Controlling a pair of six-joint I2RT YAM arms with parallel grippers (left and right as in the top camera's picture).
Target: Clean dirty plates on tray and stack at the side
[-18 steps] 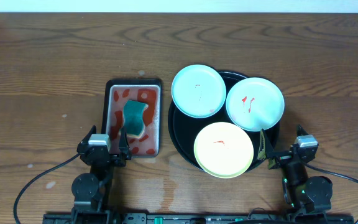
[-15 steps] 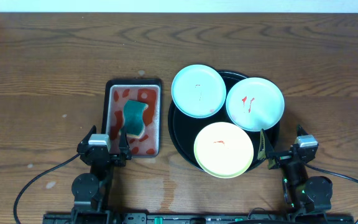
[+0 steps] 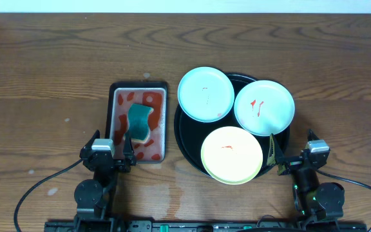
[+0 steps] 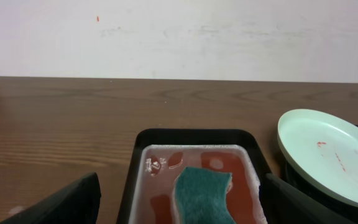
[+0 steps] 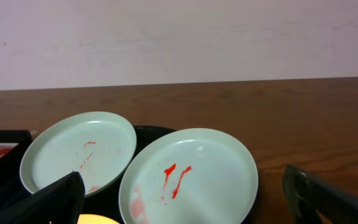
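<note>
1. Three red-smeared plates lie on a round black tray (image 3: 184,143): pale blue plate (image 3: 205,94) far left, white plate (image 3: 264,107) far right, pale yellow plate (image 3: 232,154) nearest the robot.
2. The left gripper (image 3: 111,149) and right gripper (image 3: 293,151) hover above the surface's (image 3: 57,77) near edge, fingers spread, both empty.
3. A green sponge (image 3: 140,122) lies in a rectangular dish (image 3: 116,109) of red-stained suds, just ahead of the left gripper.
4. Likely first step: pinch the sponge across its narrow waist while the right gripper steadies the yellow plate's overhanging edge. Blue and white plates possibly touch.

On the tray (image 3: 185,138) lie a far-left plate (image 3: 205,94), a far-right plate (image 3: 265,107) and a near plate (image 3: 232,154); left of it, a dish (image 3: 113,109) holds a sponge (image 3: 140,122).
</note>
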